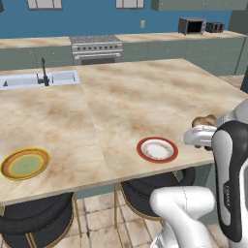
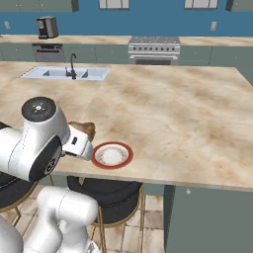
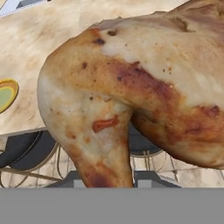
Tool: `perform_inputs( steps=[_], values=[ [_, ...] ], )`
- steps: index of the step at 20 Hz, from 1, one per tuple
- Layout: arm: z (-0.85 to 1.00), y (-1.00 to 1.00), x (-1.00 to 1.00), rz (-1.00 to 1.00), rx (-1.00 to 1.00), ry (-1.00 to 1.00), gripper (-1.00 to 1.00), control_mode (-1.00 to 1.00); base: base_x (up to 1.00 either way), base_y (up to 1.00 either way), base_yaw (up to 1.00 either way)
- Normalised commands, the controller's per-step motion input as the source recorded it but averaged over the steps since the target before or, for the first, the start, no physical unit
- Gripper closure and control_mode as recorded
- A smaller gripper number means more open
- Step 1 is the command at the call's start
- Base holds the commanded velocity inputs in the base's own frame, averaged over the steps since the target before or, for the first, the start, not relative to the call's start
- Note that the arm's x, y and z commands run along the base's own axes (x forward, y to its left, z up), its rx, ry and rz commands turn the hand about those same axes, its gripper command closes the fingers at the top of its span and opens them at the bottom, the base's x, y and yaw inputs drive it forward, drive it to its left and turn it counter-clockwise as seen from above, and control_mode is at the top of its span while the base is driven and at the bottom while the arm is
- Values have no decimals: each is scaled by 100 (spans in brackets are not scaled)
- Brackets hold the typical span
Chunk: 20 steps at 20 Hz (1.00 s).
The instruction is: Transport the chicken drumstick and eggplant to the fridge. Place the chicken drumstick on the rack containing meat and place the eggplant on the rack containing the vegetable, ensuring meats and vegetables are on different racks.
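No legible writing anywhere. Red-rimmed plate [image 1: 157,149] bare, near the counter's [image 1: 145,97] front edge. Just beside that plate, chicken drumstick [image 3: 131,96] pinched in the gripper [image 1: 201,128], lifted off the marble. Yellow plate [image 1: 25,163] far along the same edge. Wide open counter beyond the red-rimmed plate.

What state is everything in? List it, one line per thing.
chicken drumstick: gripped, off its plate
gripper: apparently shut on the chicken drumstick
red-rimmed plate: empty, flat on the counter
yellow-rimmed plate: empty
oven: door shut
microwave: door shut
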Motion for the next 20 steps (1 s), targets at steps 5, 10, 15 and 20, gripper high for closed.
perform_inputs(
  steps=[5,10,15,20],
  values=[
    [57,6,-60,-4,-7,0,100,-100,0,0,0],
    [15,-4,-23,-3,-6,0,100,100,-13,-16,-2],
    [0,0,0,0,0,0,100,100,-91,-59,-16],
    [0,0,0,0,0,0,100,100,-99,-90,-23]
  ],
)
